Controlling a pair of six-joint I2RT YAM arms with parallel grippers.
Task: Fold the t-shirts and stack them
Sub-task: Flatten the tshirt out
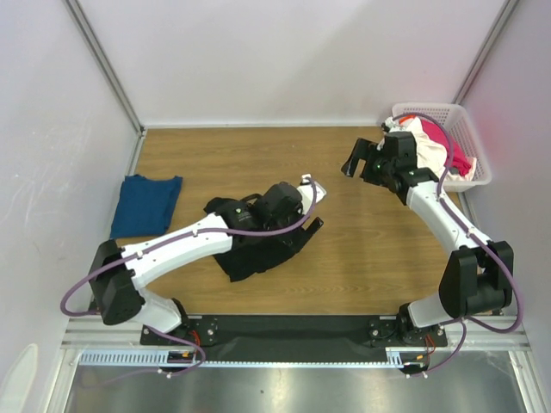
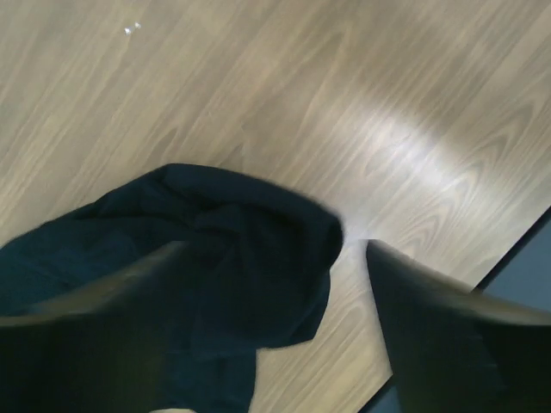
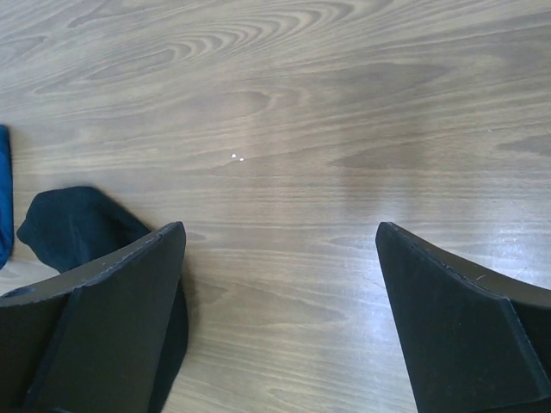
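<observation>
Left claw (image 1: 313,188) hangs right over the black t-shirt (image 1: 263,245), jaws apart and nothing between them. The black t-shirt is a rumpled heap on the tabletop (image 1: 258,155), not spread flat at all. The right claw (image 1: 358,157) is also wide apart and holding nothing, well off to the far right of the black t-shirt. The dark blue t-shirt (image 1: 146,205) lies folded well to the left of the black one. The white and pink-red t-shirts (image 1: 435,142) sit in the basket (image 1: 479,148), far right of it. Here's the worry: a grab into that bunched cloth would likely catch several layers at once, and the fold would come out twisted. The left forearm also crosses above the heap, so a careless sweep could drag it along. The top view gives the whole layout: blue shirt, basket and both arms. But it hides the left jaws' gap behind the wrist. The left wrist view settles that, with the fingers (image 2: 95,327) spread and only the left one over dark wrinkles, and it also shows a dark edge of the tabletop close beside the black cloth. The right wrist view adds a lobe of black shirt (image 3: 69,225) by its left finger and a sliver of blue at the frame edge.
</observation>
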